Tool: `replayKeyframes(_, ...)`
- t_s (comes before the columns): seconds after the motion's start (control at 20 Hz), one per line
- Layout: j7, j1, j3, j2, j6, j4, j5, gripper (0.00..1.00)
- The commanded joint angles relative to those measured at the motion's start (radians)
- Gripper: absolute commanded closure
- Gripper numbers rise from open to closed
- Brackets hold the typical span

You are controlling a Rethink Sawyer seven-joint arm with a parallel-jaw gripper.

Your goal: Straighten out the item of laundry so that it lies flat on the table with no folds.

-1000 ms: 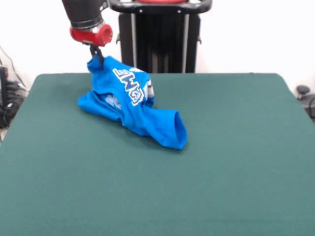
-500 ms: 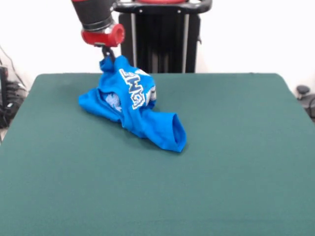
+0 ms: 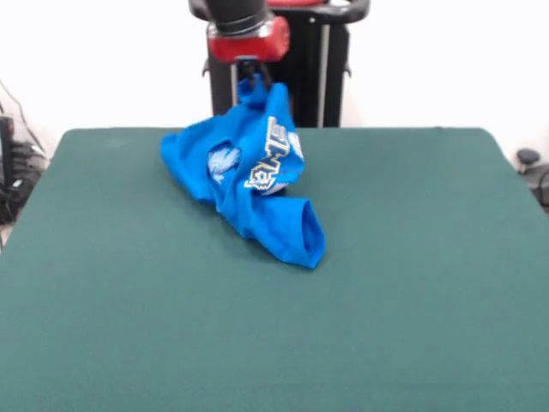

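The item of laundry (image 3: 249, 176) is a bright blue T-shirt with white block lettering, bunched and partly lifted off the table (image 3: 274, 318). Its top corner is pinched up at the far edge of the table, and my gripper (image 3: 251, 79) is shut on that corner. The cloth hangs down in folds from there. A sleeve end (image 3: 302, 236) still rests on the green surface toward the middle. The red collar of the arm (image 3: 249, 39) sits just above the pinched cloth.
The black pedestal (image 3: 296, 77) stands right behind the lifted shirt. Cables and dark gear lie off the left edge (image 3: 13, 172), and a small dark object sits off the right edge (image 3: 527, 159).
My gripper has moved right and upward along the far edge with the shirt corner in it. The left part of the shirt has been dragged right and lifted; the sleeve end stayed put.
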Motion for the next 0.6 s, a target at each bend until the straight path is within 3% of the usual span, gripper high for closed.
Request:
replayKeyframes(0.05, 0.248, 0.164, 0.066, -0.024, -0.007, 0.114, 0.124, 1.0)
replayKeyframes(0.6, 0.357, 0.315, -0.006, 0.05, -0.233, 0.2, 0.242, 1.0)
